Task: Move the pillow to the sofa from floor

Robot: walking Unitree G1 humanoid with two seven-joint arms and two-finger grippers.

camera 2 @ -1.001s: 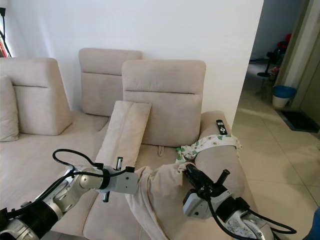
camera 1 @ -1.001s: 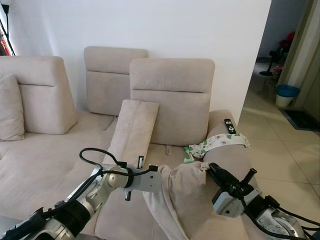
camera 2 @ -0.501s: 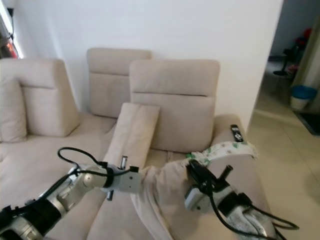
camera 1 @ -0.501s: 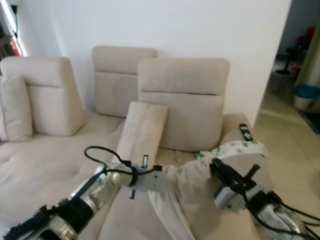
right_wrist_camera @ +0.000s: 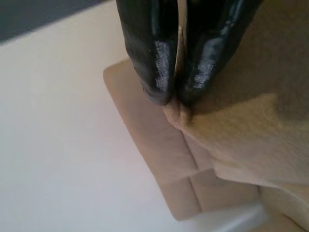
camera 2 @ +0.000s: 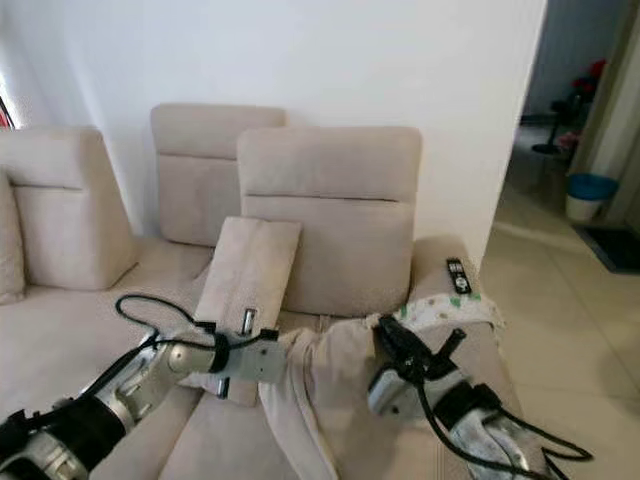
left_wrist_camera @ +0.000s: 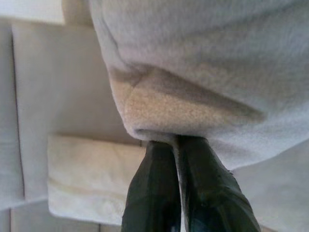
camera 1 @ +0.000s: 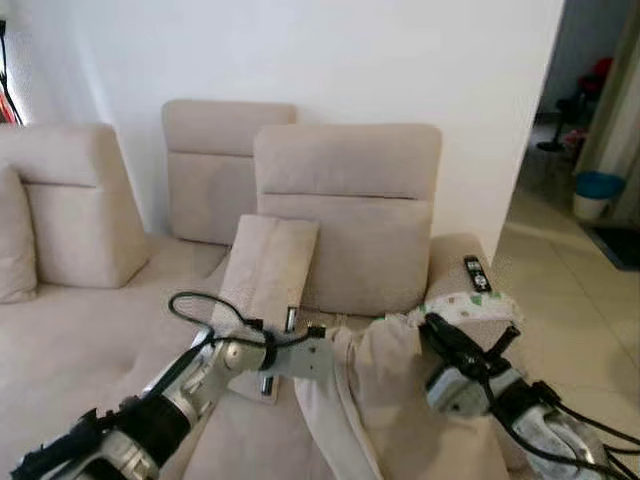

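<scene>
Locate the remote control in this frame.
In the left eye view the black remote control lies on the sofa's right armrest, just behind the green-patterned cloth and beyond the right hand.

The beige pillow [camera 1: 375, 385] hung limp and creased above the near right seat of the beige sofa [camera 1: 350, 215], beside its right armrest.

A living room in a home.
A beige sectional sofa [camera 1: 90, 330] with tall back cushions [camera 1: 345, 215] stands against a plain white wall [camera 1: 330, 50]; a black TV remote [camera 1: 476, 274] and a patterned cloth [camera 1: 465, 305] lie on its armrest. To the right, a tiled floor [camera 1: 575, 290] leads through a doorway past a blue bin [camera 1: 597, 195].
</scene>
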